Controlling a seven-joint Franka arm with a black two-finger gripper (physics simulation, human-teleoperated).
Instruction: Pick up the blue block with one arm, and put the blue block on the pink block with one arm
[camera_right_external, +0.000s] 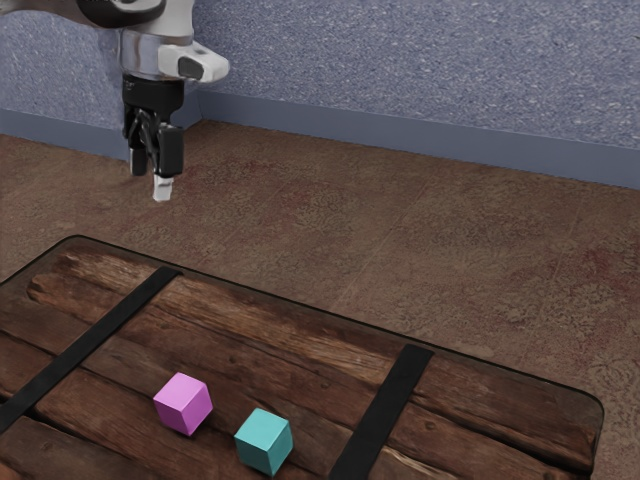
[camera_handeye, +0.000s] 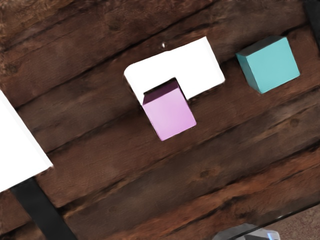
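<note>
Dark plank table (camera_right_external: 480, 400) w/ black straps (camera_right_external: 385, 410): small pink block (camera_right_external: 183, 403) near teal-blue block (camera_right_external: 264, 440), not touching. Our black two-finger gripper (camera_right_external: 148, 182) hangs high above, fingers (camera_right_external: 168, 150) apart, holding nothing.

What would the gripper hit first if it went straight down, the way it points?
Probably the bare table close to the pink block, not the blue block. The gripper hangs high, so depth is uncertain.
</note>
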